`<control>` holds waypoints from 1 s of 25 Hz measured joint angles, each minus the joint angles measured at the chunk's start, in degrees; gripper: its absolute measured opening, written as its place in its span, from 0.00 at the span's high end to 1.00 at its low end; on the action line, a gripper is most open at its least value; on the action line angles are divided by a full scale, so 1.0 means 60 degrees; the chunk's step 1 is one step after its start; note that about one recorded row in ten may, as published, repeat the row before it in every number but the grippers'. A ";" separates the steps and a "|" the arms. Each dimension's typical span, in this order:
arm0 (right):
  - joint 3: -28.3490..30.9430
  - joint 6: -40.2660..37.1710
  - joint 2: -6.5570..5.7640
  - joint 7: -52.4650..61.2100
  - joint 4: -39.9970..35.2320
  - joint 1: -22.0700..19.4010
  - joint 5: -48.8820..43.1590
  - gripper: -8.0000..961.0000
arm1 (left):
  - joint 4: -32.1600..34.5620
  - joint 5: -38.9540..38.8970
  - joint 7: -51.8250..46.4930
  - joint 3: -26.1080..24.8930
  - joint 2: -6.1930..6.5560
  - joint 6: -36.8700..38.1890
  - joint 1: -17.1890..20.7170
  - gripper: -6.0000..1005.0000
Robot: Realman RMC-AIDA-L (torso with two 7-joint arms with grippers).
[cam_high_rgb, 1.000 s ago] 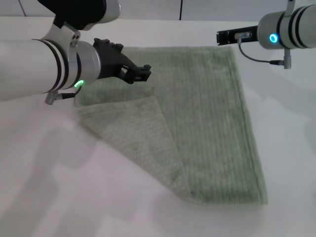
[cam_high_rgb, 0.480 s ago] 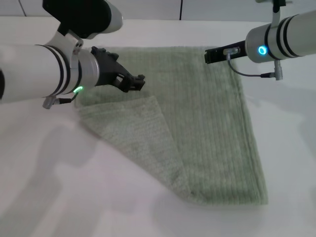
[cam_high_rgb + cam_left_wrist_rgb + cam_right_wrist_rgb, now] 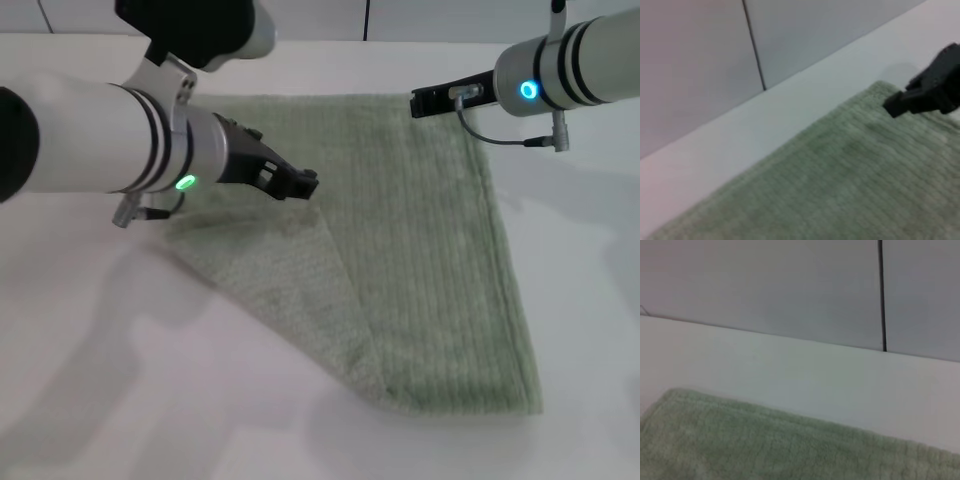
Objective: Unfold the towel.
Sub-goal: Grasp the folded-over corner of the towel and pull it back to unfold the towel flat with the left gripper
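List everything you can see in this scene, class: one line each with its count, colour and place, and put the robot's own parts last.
towel: one, pale sage green, spread on the table, its near-left corner folded over on top.
table: one, white, under the towel.
wall: one, pale grey panels with a dark seam, behind the table.
left end effector: one, black, on a white arm, over the folded corner's tip.
right end effector: one, black, on a white arm, over the towel's far edge near its far-right corner.
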 joint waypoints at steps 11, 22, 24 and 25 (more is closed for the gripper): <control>-0.0081 -0.0067 0.0009 -0.0002 -0.0057 0.0051 -0.0010 0.99 | 0.0233 -0.0001 -0.0681 0.0998 -0.0022 0.0196 -0.0178 0.21; -0.0075 -0.0132 0.0007 -0.0067 -0.0119 -0.0042 -0.0012 0.99 | 0.1034 0.0027 -0.0855 0.1322 -0.0027 0.0897 -0.0488 0.21; -0.0074 -0.0127 0.0014 -0.0091 -0.0118 -0.0034 -0.0011 0.99 | 0.1186 0.0035 -0.0880 0.1365 -0.0027 0.1041 -0.0543 0.21; -0.0075 -0.0131 0.0016 -0.0104 -0.0120 -0.0033 -0.0008 0.99 | 0.1287 0.0053 -0.0896 0.1405 -0.0027 0.1164 -0.0568 0.21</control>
